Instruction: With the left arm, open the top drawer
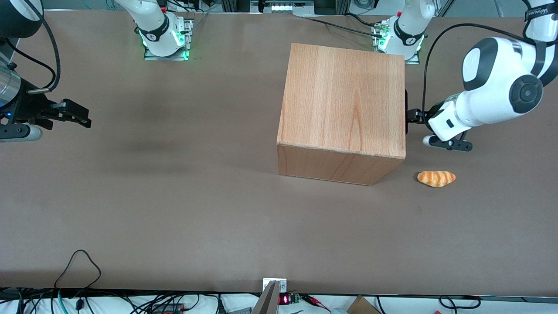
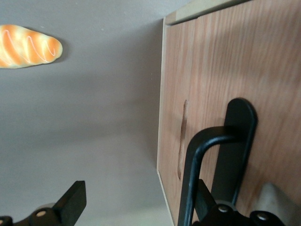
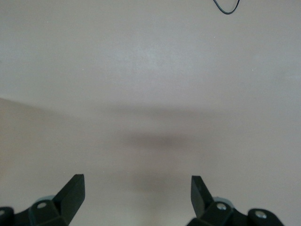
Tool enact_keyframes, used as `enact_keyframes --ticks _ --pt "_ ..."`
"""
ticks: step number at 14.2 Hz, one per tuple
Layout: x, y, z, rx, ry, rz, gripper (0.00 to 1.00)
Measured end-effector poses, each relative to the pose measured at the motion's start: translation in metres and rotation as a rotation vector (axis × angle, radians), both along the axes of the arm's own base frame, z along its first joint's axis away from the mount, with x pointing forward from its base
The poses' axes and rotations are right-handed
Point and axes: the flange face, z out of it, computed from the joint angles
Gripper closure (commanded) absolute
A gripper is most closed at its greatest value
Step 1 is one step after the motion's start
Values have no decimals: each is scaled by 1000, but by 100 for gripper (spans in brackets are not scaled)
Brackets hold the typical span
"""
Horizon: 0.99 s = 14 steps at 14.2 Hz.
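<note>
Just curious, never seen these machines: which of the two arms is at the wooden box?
The glossy white left arm; its gripper is at the cabinet's front. The silver-wristed arm hangs well apart from it.

Even overhead light, soft shadows on table point(image 1: 174, 209), wrist views slightly blurred

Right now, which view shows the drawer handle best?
The left wrist view: the handle stands black against the drawer front, with the open gripper close at it. The front view shows only a black sliver at the side of the cabinet. The right wrist view shows only table.
</note>
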Motion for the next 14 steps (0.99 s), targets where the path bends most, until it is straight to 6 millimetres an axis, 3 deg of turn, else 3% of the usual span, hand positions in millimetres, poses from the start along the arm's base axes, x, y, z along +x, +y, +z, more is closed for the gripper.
enact_keyframes --ticks 14 --pt "4 4 -6 10 -10 2 0"
